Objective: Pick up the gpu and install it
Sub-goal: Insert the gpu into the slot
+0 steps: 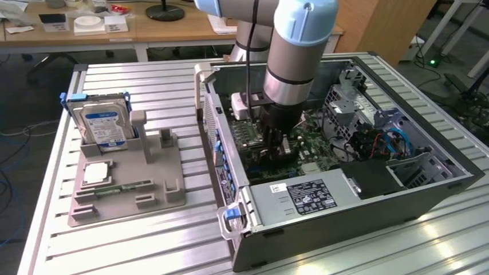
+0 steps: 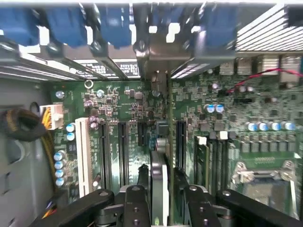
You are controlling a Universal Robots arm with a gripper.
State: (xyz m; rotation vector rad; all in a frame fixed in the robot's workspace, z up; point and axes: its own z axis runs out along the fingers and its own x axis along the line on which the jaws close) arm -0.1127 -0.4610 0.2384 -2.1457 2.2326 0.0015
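Ribbed metal worktop (image 1: 114,246) under it all, wooden desks (image 1: 153,31) beyond the tool, wooden cabinet (image 1: 382,23) alongside, grey floor (image 1: 23,91), cables trailing.

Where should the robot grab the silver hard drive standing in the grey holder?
Pinch the hard drive by its top edge, from straight above: it stands upright, its bottom tucked into the grey holder, so the top is free.

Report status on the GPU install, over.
Gripper down inside the open case, astride the gpu. Card edge-on over the motherboard slots. Nothing seen blocking.
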